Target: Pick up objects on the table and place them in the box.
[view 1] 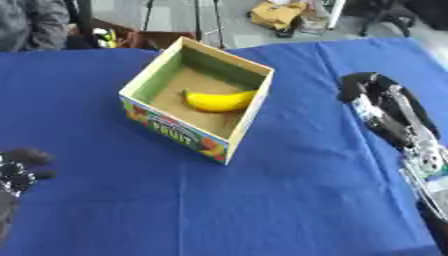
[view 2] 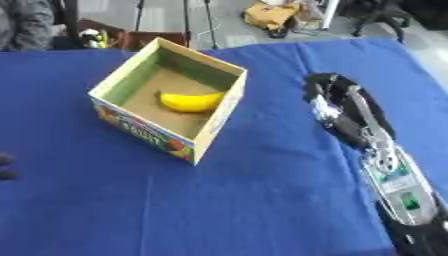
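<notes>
The banana (view 1: pixel 219 100) lies inside the open cardboard box (view 1: pixel 147 79) on the blue table (view 1: pixel 289 190). The right hand (view 2: pixel 331 98) hovers right of the box, holding nothing, its fingers' spread unclear. The left hand (view 1: pixel 19 170) hovers at the lower left, fingers relaxed and empty.

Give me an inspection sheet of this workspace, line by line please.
Surface: table under a blue cloth.
Job's things: open cardboard box, fruit print on its side; yellow banana lying inside it.
Clutter: nothing seen on the cloth.
Hands: right hand over the cloth to the right of the box, holding nothing; left hand at the left edge, idle, fingers unclear.
Cables: nothing seen on the table.
Surroundings: floor beyond the far edge, with a yellow-brown bag.
</notes>
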Tool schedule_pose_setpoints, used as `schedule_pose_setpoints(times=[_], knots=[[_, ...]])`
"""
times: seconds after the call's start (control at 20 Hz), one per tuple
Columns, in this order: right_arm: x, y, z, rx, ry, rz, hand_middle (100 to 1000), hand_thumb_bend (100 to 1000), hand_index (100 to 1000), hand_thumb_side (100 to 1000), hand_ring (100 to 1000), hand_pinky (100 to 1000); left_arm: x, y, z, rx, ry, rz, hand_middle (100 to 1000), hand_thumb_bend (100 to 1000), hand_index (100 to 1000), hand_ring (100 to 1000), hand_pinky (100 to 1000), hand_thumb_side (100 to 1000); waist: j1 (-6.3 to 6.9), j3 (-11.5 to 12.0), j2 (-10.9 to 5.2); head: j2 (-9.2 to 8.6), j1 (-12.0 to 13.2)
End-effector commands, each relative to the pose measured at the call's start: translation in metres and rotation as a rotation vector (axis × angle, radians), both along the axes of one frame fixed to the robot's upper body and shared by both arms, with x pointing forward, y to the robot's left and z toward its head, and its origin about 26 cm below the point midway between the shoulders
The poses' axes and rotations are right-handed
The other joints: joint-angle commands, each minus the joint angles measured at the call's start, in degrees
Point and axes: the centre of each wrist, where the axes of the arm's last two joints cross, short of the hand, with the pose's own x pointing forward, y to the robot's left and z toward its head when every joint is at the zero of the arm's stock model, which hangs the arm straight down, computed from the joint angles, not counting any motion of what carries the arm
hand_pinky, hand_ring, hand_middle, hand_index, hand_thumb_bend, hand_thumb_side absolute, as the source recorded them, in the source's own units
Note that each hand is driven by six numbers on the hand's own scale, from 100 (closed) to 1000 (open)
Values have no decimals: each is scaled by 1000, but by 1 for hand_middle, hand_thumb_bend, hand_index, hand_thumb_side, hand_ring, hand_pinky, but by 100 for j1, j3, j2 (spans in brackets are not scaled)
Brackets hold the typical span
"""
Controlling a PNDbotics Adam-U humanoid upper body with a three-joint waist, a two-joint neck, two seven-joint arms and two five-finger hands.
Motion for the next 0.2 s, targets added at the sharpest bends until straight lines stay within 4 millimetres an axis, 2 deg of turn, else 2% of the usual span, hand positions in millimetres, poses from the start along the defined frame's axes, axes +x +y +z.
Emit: schedule_pose_setpoints(times=[0.05, 0.2], knots=[[-6, 4, 1, 107, 0, 8, 623, 100, 747, 644, 619, 638, 0, 5, 5, 8, -19, 16, 628, 267, 696, 738, 665, 1000, 31, -28, -79, 7, -10], [-6, 7, -9, 173, 13, 4, 621, 100, 746, 663, 618, 638, 0, 5, 5, 6, -20, 17, 629, 264, 696, 738, 665, 1000, 46, -67, -88, 15, -17]])
